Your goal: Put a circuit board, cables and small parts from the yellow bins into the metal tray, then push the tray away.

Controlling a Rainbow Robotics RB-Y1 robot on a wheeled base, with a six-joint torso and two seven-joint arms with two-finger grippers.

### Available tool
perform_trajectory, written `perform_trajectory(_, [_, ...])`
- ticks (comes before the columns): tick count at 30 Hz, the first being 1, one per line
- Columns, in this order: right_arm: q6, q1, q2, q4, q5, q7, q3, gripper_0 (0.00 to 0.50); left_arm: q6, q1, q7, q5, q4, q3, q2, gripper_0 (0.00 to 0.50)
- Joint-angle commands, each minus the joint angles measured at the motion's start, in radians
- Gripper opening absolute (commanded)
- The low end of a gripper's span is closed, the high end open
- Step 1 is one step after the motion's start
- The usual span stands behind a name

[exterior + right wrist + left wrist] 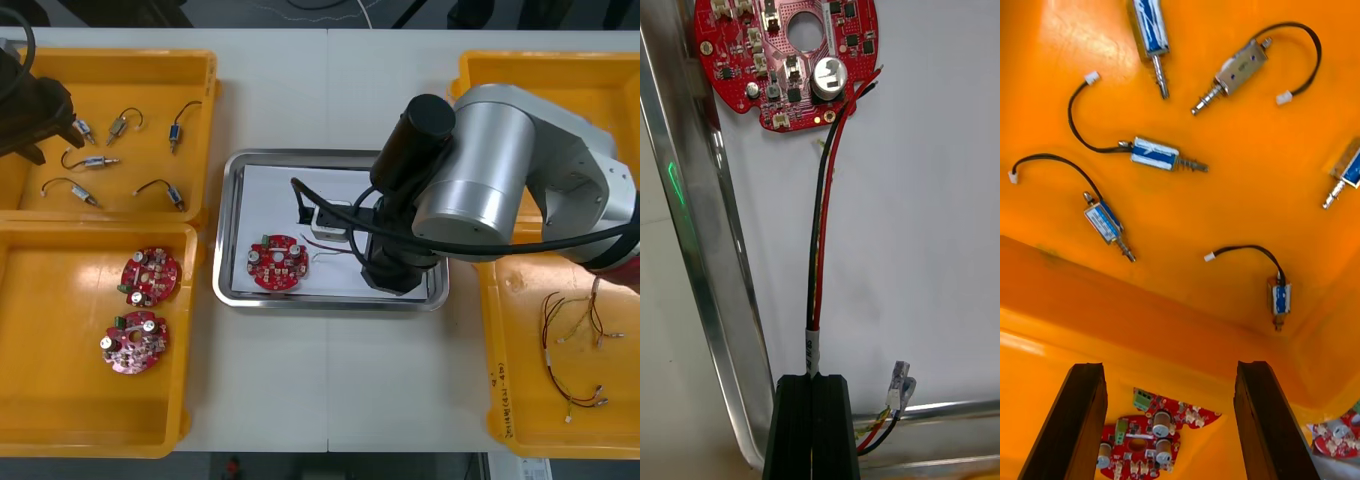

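The fingers (794, 431) of the right gripper (814, 381) are pressed together and pinch a cable (822, 225) of red and dark wires, just under its white label. A short loop of the same cable with its small clear connector (900, 384) lies just beside the fingers. From the fingers the cable runs across the white inside of the metal tray (685, 247) to a round red circuit board (782, 60), which lies flat in the tray near its left rim. The bare wire ends reach the edge of the board, but I cannot tell if they really touch it. In the front view the right arm hangs over the right half of the tray, and the tray stands in the middle of the tabletop (330, 370) between the yellow bins (60, 290). The near right bin holds more red and yellow cables (575, 340). The fingers (1075, 409) of the left gripper (1169, 367) are spread apart and hold nothing. This gripper hovers over the far left bin, above several small metal parts (1157, 154) with black leads. Two more circuit boards (150, 275) lie in the near left bin.
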Motion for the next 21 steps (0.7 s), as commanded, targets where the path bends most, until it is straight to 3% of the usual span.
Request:
perform_trajectory(1, [-0.038, -0.048, 0.036, 0.049, 0.023, 0.028, 0.053, 0.0, -0.05, -0.078, -0.117, -0.027, 0.056, 0.027, 0.049, 0.5])
perform_trajectory(9, [-0.091, -0.05, 0.057, 0.144, 0.067, 0.054, 0.124, 0.0, -0.166, -0.119, -0.13, -0.036, 0.17, -0.03, 0.046, 0.5])
perform_trajectory(17, [-0.158, -0.056, 0.059, 0.193, 0.067, 0.059, 0.189, 0.0, -0.292, -0.159, -0.143, -0.047, 0.294, -0.072, 0.035, 0.5])
perform_trajectory(19, [-0.158, -0.056, 0.06, 0.193, 0.064, 0.059, 0.189, 0.043, -0.317, -0.167, -0.149, -0.051, 0.316, -0.075, 0.028, 0.5])
perform_trajectory(20, [-0.16, -0.058, 0.06, 0.193, 0.061, 0.061, 0.189, 0.109, -0.335, -0.172, -0.153, -0.057, 0.334, -0.079, 0.025, 0.5])
perform_trajectory(21, [-0.161, -0.059, 0.06, 0.193, 0.061, 0.061, 0.188, 0.208, -0.354, -0.176, -0.155, -0.06, 0.349, -0.085, 0.023, 0.5])
